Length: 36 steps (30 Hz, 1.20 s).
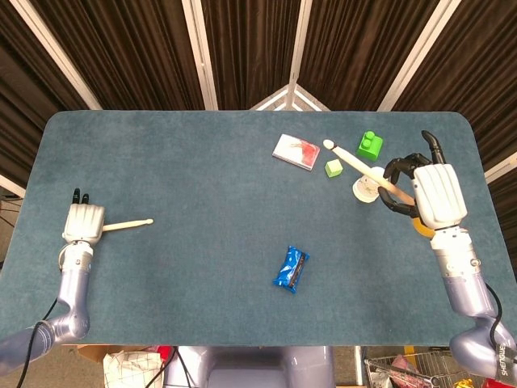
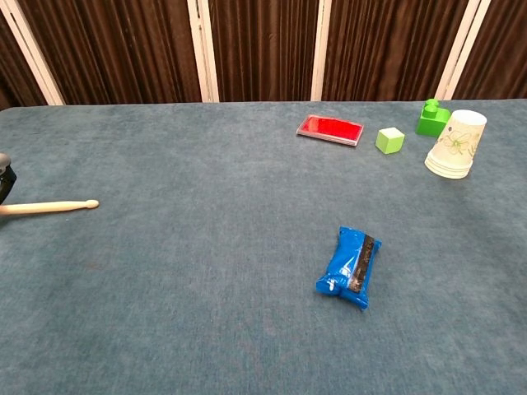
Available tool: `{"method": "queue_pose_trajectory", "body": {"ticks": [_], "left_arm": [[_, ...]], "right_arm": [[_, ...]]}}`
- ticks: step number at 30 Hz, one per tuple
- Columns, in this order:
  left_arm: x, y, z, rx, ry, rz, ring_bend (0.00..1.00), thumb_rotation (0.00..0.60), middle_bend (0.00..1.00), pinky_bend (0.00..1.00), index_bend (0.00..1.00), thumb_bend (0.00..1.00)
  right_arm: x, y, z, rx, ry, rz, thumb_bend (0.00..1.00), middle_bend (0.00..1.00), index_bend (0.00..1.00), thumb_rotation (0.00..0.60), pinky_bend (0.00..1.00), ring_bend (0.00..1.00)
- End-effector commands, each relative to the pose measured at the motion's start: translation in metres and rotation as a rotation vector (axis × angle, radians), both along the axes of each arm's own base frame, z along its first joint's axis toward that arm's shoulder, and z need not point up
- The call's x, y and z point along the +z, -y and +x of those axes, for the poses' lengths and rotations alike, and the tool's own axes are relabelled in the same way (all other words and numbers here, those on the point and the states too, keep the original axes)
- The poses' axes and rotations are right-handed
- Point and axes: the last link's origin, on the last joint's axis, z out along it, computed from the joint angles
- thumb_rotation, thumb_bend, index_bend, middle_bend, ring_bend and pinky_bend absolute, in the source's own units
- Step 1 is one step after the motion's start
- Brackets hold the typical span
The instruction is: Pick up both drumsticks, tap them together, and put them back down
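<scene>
Both hands grip drumsticks: left hand; right hand.

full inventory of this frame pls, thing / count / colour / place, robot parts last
drumsticks: 2, pale wood; left stick at table's left edge, held by left hand; right stick at far right, held by right hand, tip toward the red packet
red packet: 1, red and white, far centre-right
cube: 1, light green, right of the red packet
brick: 1, bright green, far right
paper cup: 1, white with floral print, upside down, far right beside the brick
snack pack: 1, blue, near centre-right
table: 1, blue-grey cloth
curtains: dark brown, behind the table
left hand: white, left edge, grips left stick
right hand: white, right edge, grips right stick
</scene>
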Motion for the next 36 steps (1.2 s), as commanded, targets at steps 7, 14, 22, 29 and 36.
{"method": "queue_pose_trajectory", "body": {"ticks": [7,14,22,29,36], "left_arm": [[0.012,-0.002,0.013,-0.123,0.087,0.051,0.16,0.600,0.61,0.03,0.63,0.38],[0.033,0.000,0.034,-0.263,0.251,0.100,0.16,0.600,0.61,0.03,0.63,0.38],[0.063,0.008,0.069,-0.357,0.536,0.130,0.16,0.600,0.61,0.03,0.64,0.38],[0.084,0.007,0.107,-0.333,0.654,0.125,0.16,0.600,0.61,0.03,0.64,0.38],[0.088,0.006,0.154,-0.294,0.783,0.103,0.16,0.600,0.61,0.03,0.64,0.38]], "right_arm": [[0.004,0.002,0.002,-0.003,0.001,-0.013,0.47,0.66,0.72,0.600,0.04,0.44],[0.006,0.007,0.001,-0.022,-0.009,-0.021,0.47,0.66,0.72,0.600,0.04,0.45],[0.004,0.014,-0.001,-0.046,-0.031,-0.021,0.47,0.66,0.72,0.600,0.04,0.45],[0.002,0.023,0.011,-0.047,-0.033,-0.006,0.47,0.66,0.72,0.600,0.04,0.45],[-0.007,0.034,0.038,-0.020,0.012,0.044,0.47,0.66,0.72,0.600,0.04,0.46]]}}
